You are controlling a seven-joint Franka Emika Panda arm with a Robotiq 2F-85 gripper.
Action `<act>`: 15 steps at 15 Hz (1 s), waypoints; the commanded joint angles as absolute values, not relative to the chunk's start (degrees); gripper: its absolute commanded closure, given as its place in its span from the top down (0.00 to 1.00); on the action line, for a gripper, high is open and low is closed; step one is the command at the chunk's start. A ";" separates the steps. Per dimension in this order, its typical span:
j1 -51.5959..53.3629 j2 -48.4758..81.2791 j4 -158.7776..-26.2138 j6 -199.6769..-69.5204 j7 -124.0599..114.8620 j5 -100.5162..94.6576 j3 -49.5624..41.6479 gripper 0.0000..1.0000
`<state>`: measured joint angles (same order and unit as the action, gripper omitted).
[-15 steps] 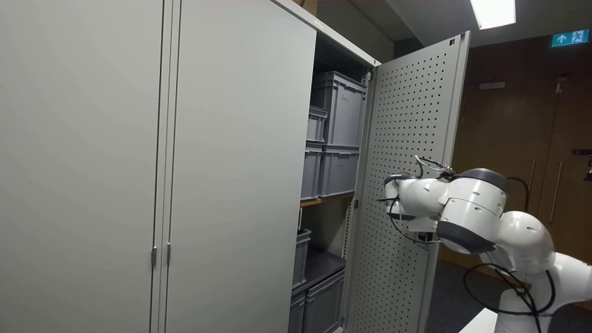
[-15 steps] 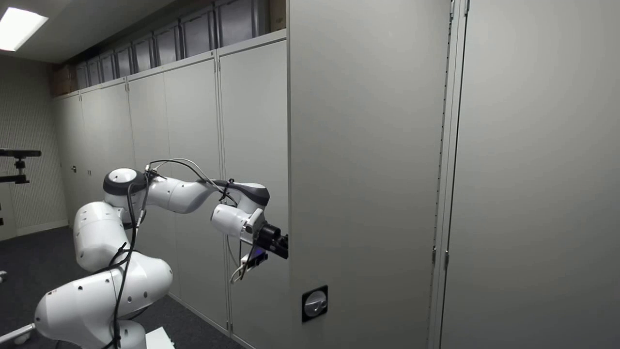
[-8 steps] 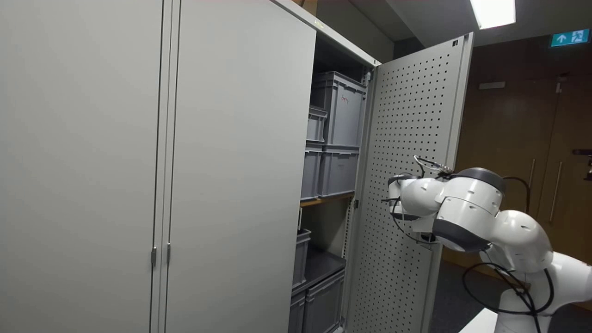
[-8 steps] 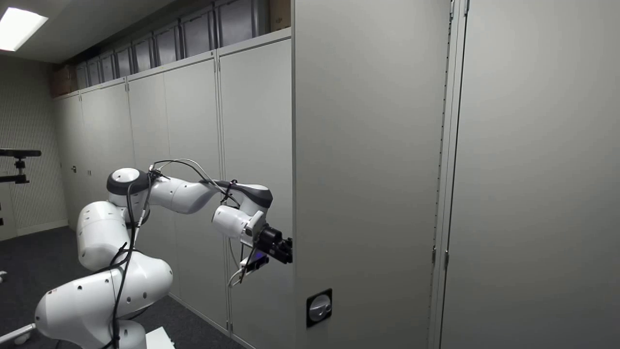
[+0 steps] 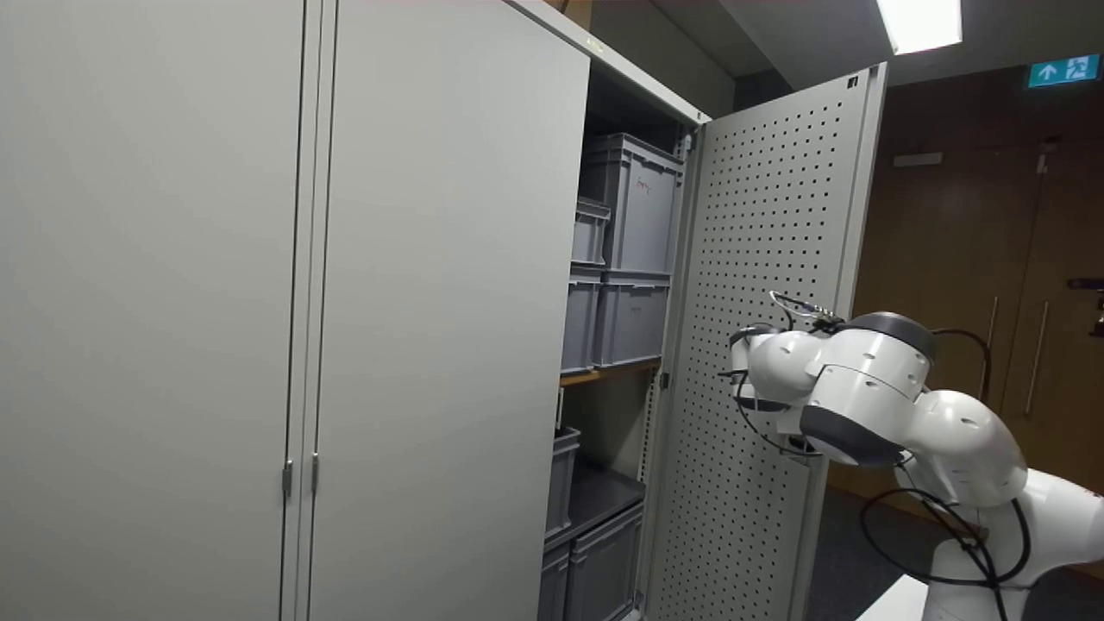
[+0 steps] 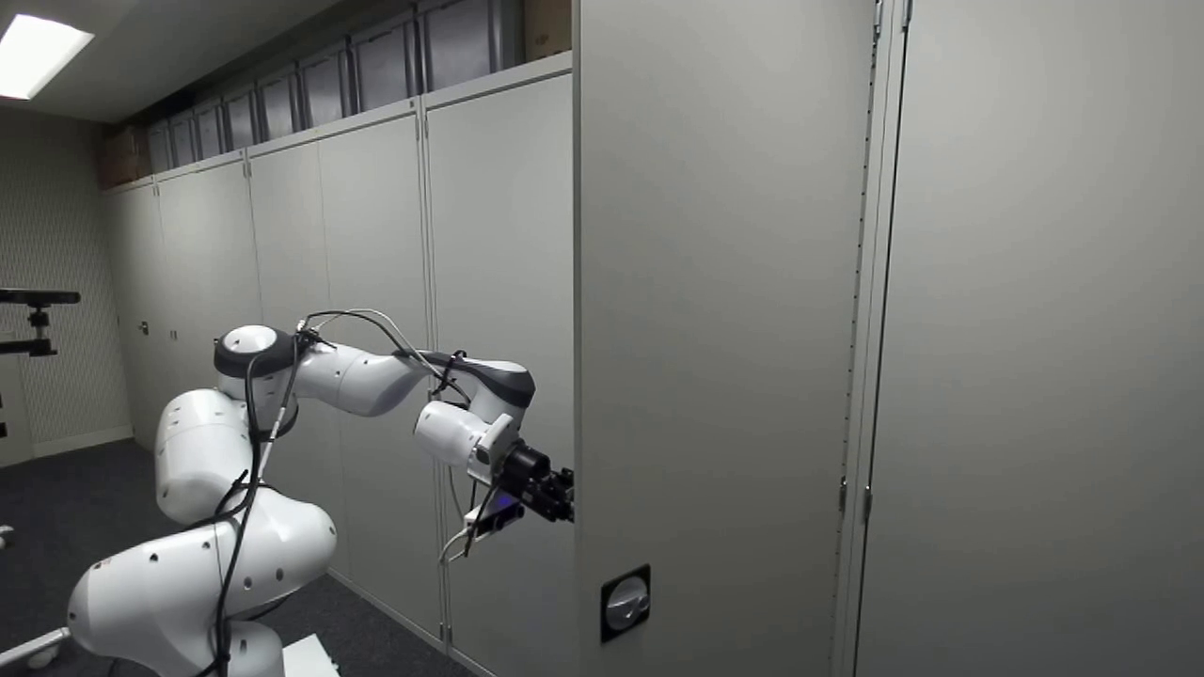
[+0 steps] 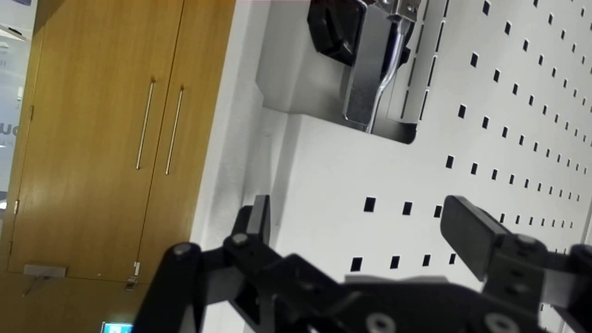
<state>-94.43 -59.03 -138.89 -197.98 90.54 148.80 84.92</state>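
Note:
My gripper [image 7: 358, 203] is open and holds nothing; its two black fingers stand wide apart in the wrist view. It faces the perforated inner side of an open cabinet door [image 7: 319, 171], with one finger over the door's folded edge. I cannot tell whether the fingers touch it. A latch with a metal rod [image 7: 384, 78] sits in a cutout of the door. In an exterior view the perforated door [image 5: 759, 224] hides most of nothing but stands behind the arm. In an exterior view the door's outer face [image 6: 724, 329] with a round handle [image 6: 626, 604] partly hides the gripper [image 6: 562, 496].
Grey boxes [image 5: 638, 207] stand on shelves inside the open cabinet. A closed cabinet door [image 5: 448, 302] is beside the opening. Closed cabinets [image 6: 367, 263] line the wall behind the arm. Wooden doors [image 7: 101, 129] are farther back. A camera on a stand [image 6: 38, 320] is at the left.
The door has swung a little wider open; its free edge has shifted right in both exterior views. The arm and gripper have moved along with it, at about the same height.

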 commanded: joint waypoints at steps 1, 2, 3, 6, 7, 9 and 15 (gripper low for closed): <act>-95.92 -58.70 -140.07 -197.98 91.75 148.96 83.22 1.00; -96.18 -58.63 -140.26 -197.98 91.83 148.95 83.16 1.00; -96.56 -58.60 -140.42 -197.99 91.88 148.95 83.12 1.00; -97.95 -58.45 -141.01 -197.99 92.08 148.93 83.13 1.00; -98.45 -58.25 -141.27 -198.00 92.15 148.94 83.13 1.00; -99.37 -57.93 -141.86 -198.00 92.37 148.94 83.07 1.00; -101.80 -57.47 -143.70 -198.00 92.56 148.93 82.83 1.00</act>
<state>-101.05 -59.02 -143.02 -198.00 90.60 148.81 84.60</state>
